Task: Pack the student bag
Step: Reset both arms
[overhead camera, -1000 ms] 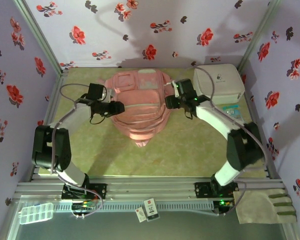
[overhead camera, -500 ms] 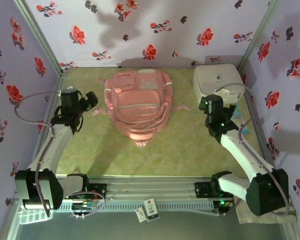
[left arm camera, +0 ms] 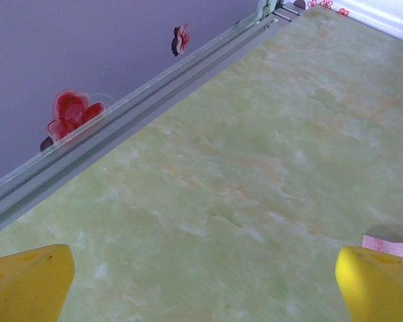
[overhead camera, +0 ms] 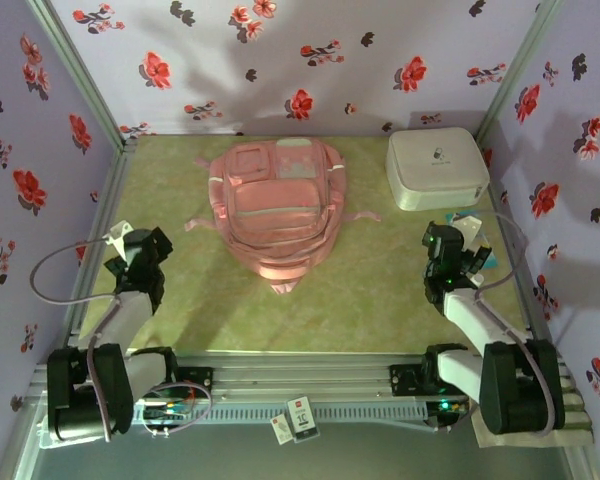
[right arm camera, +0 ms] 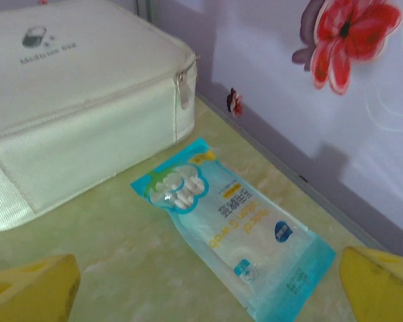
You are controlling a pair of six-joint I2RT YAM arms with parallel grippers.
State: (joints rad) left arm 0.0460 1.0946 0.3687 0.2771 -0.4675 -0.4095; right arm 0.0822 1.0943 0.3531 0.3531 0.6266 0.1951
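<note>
Pink student bag (overhead camera: pixel 278 215) lies flat mid-worktop (overhead camera: pixel 380 290) — soft, floppy, probably light, best pinched by a side strap (overhead camera: pixel 363 215) — with left tool (overhead camera: pixel 148 242) and right tool (overhead camera: pixel 443 242) both spread wide, empty, well apart from it.

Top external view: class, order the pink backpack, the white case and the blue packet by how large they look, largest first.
1. pink backpack, clearly the largest.
2. white case, middle.
3. blue packet, smallest, though the right arm hides part of it.
</note>
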